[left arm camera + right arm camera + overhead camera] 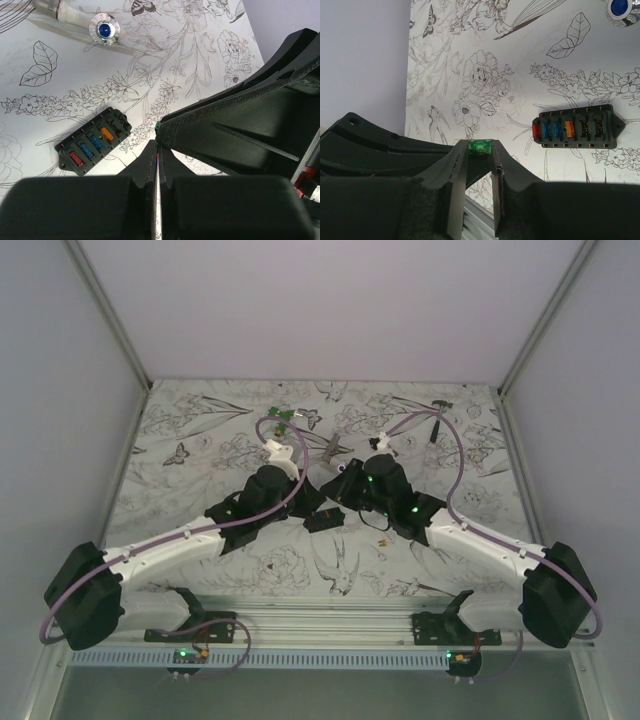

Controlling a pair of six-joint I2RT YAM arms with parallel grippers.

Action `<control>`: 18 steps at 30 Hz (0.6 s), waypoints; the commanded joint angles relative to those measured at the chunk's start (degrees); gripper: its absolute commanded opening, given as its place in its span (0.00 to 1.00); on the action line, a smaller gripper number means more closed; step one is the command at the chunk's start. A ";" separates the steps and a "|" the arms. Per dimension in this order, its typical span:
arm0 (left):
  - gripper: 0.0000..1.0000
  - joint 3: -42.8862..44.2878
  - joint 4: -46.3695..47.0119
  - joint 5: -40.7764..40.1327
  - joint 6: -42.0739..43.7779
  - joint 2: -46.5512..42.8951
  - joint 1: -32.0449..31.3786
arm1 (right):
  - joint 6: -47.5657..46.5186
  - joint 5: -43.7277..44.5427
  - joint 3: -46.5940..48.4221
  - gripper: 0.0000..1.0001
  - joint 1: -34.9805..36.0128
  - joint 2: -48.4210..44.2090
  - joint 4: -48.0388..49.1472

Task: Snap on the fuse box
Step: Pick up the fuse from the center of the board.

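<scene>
The left hand (157, 146) was clamped tight, fingers pressed flat together with the thin end of a small green fuse between their tips. It hovered over the flowered counter (200, 440), just beside the fuse box (93, 144). The box lay flat and face up near the middle of the counter, between the two arms, with a red, two blue and an orange fuse seated in a row. Neither hand touched it. The right hand (480, 151) was narrowed onto the same small green fuse (480, 147), pinched at its fingertips and held above the counter, off to one side of the box. A silver knob with a blue cap (104, 31) sat well apart, further up the counter.
</scene>
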 commanded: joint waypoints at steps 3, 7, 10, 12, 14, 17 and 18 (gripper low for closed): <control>0.00 -1.73 2.94 2.22 4.33 -3.36 1.12 | -3.32 -0.88 1.91 0.34 1.05 -2.60 -0.81; 0.00 -3.18 2.59 9.03 7.91 -6.24 3.61 | -14.40 -3.72 5.35 0.48 -0.66 -5.18 -5.77; 0.00 -3.38 2.13 17.20 9.95 -7.59 6.24 | -23.25 -10.92 7.25 0.54 -3.39 -7.20 -8.60; 0.00 -3.15 1.75 23.03 11.68 -8.42 7.28 | -28.99 -18.16 7.80 0.57 -5.68 -8.47 -9.39; 0.00 -2.60 1.14 28.44 13.28 -9.50 7.95 | -34.22 -25.48 8.55 0.60 -8.05 -9.41 -10.66; 0.00 -1.23 -0.14 34.74 15.13 -10.98 8.10 | -41.46 -34.35 9.60 0.60 -10.52 -10.80 -12.57; 0.00 -0.82 -0.47 36.88 15.32 -11.36 8.11 | -43.68 -36.45 9.99 0.60 -10.81 -11.08 -13.22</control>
